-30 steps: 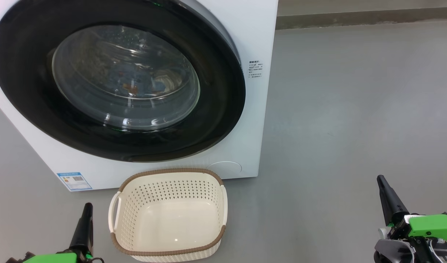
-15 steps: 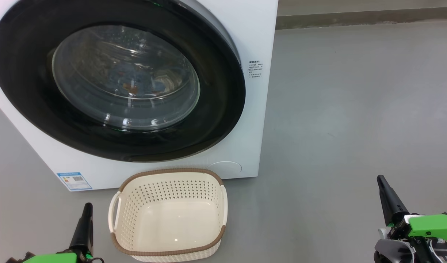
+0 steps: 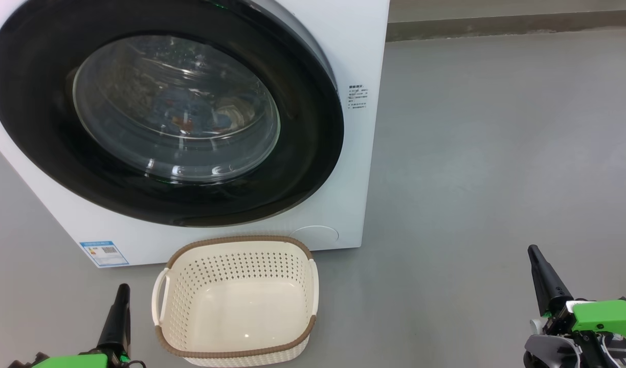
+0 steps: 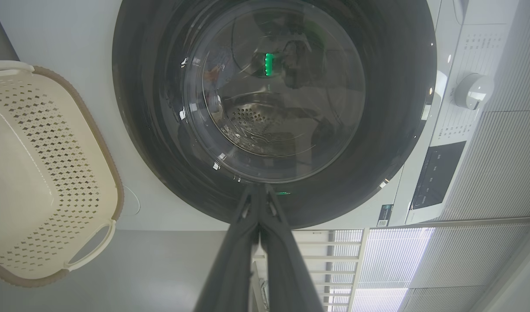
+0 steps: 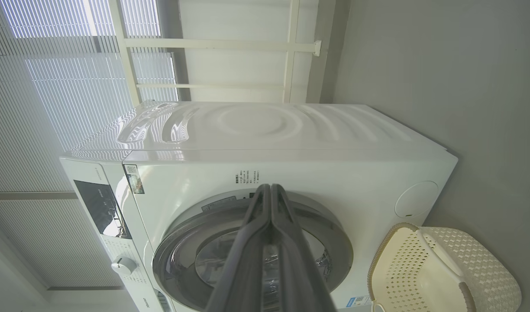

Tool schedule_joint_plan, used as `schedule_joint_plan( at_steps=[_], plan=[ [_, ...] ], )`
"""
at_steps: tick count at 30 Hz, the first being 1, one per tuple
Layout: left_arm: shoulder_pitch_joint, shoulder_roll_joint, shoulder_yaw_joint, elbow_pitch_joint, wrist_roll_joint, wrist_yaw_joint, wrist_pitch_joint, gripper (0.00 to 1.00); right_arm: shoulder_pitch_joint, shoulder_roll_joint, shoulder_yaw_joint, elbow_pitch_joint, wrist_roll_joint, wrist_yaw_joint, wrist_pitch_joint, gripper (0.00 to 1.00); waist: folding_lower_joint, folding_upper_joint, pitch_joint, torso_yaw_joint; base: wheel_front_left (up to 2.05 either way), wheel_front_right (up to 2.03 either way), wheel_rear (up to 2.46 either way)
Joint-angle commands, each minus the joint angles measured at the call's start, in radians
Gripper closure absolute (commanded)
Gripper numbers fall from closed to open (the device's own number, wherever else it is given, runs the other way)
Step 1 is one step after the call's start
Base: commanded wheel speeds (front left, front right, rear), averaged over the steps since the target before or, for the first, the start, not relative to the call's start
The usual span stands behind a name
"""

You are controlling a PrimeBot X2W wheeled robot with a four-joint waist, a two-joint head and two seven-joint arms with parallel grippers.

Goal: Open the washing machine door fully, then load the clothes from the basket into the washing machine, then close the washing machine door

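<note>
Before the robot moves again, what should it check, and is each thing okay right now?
1. The washing machine door is shut against the washing machine: ok.
2. It is locked tight: cannot tell.
3. The clothes are inside the machine: ok.
4. The basket is empty: ok.
5. The left gripper is shut, holding nothing: ok.
6. The right gripper is shut, holding nothing: ok.

The left end effector [image 3: 121,291] sits at the near left, its two dark fingers pressed together into one slim blade that points toward the far side and tilts slightly right, above the green left wrist housing [image 3: 70,361]. The right end effector [image 3: 534,253] sits at the near right, fingers likewise closed flat against each other and leaning left, above the green right wrist housing [image 3: 604,314]. Both are empty.
</note>
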Motion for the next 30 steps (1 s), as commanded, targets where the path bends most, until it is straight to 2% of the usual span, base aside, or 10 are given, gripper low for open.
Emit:
schedule_joint_plan(
  at_steps=[1, 30],
  plan=[
    [-0.044, 0.009, 0.033, -0.031, -0.007, -0.001, 0.007, 1.0, -0.046, -0.01, 0.02, -0.031, 0.002, 0.002, 0.005, 1.0, -0.0001, 0.0, 0.0, 0.0, 0.0, 0.0, 0.0],
    [-0.044, 0.009, 0.033, -0.031, -0.007, -0.001, 0.007, 1.0, -0.046, -0.01, 0.02, -0.031, 0.002, 0.002, 0.004, 1.0, -0.0001, 0.0, 0.0, 0.0, 0.0, 0.0, 0.0]
  ],
)
